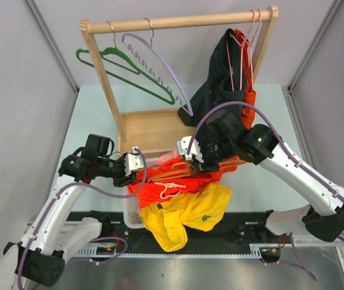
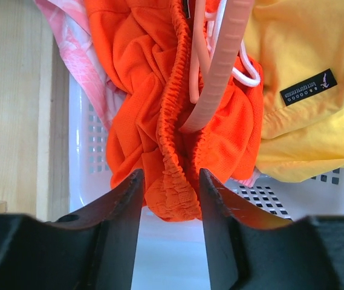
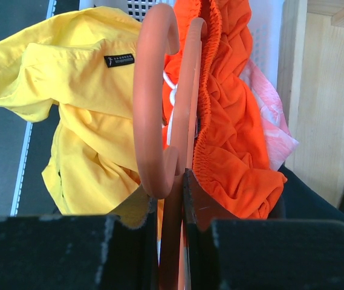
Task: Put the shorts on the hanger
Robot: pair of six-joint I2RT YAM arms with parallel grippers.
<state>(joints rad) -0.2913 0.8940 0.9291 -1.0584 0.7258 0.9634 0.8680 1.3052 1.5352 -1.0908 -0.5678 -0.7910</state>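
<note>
Light is bright, even and diffuse. In the top view, shadows on the table (image 1: 93,115) are faint and soft-edged. The straight posts (image 1: 52,48) lean outward toward the picture's edges (a wide lens). Both wrist views are sharp on the cloth, yet the shorts (image 2: 135,72) glow so saturated that their folds lose detail. The hanger (image 2: 226,48) looks washed pale in the left view. The left gripper (image 2: 170,178) and right gripper (image 3: 172,193) show dark, almost in silhouette, and slightly soft.

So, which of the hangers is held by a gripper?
The orange hanger, clamped in the right gripper. The green hanger and the lilac hanger hang free on the wooden rail.
</note>
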